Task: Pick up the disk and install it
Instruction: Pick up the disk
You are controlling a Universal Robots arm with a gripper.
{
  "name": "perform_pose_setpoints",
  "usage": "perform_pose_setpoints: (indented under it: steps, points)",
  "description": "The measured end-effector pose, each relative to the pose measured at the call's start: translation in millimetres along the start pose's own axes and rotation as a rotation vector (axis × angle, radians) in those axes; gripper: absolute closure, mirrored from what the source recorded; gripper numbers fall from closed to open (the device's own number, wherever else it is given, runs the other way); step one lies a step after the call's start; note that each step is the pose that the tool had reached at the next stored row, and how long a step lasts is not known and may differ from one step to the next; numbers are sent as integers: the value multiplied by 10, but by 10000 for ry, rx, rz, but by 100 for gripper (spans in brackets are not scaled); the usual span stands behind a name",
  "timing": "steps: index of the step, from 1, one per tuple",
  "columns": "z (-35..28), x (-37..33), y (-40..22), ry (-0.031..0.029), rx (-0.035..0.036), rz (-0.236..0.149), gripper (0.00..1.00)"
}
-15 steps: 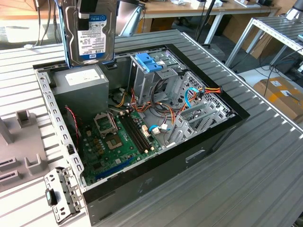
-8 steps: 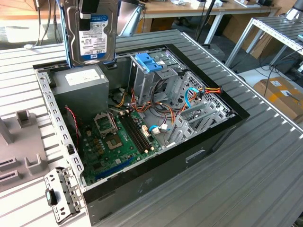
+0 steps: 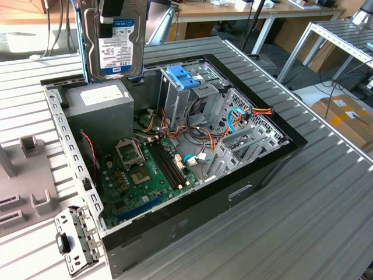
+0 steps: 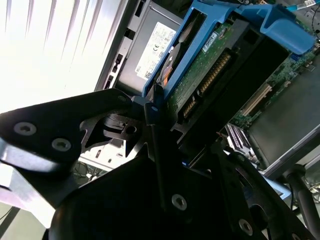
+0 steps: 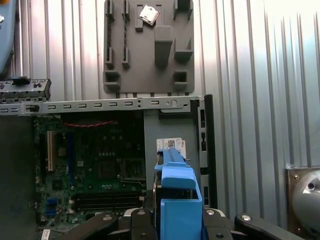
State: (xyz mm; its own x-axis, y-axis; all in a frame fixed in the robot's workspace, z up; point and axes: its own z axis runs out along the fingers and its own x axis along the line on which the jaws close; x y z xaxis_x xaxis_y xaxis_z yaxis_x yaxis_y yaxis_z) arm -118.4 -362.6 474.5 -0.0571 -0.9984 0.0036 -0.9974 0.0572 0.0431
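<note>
The claw [image 5: 177, 220] is pinching the disk [image 3: 114, 44] by its upper end, holding it upright over the PSU [image 3: 96, 99] at the exterior view's left side of the open case [image 3: 233, 192]. The disk is showing a silver-grey body, a white label with blue print and two blue side rails. In the second wrist view its green underside is facing the camera. Open air is surrounding its edges, with one blue tray [image 3: 183, 76] standing near on the exterior view's right. One board [image 3: 145, 169] is lying on the case floor, and one grey fixture [image 5: 149, 47] is resting on the table [image 3: 326, 204] outside.
</note>
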Motion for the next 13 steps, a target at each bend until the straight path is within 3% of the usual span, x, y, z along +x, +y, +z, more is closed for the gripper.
perform_pose_setpoints:
  steps: [13]
  points:
    - [0,14,-67,0,1,0,64]
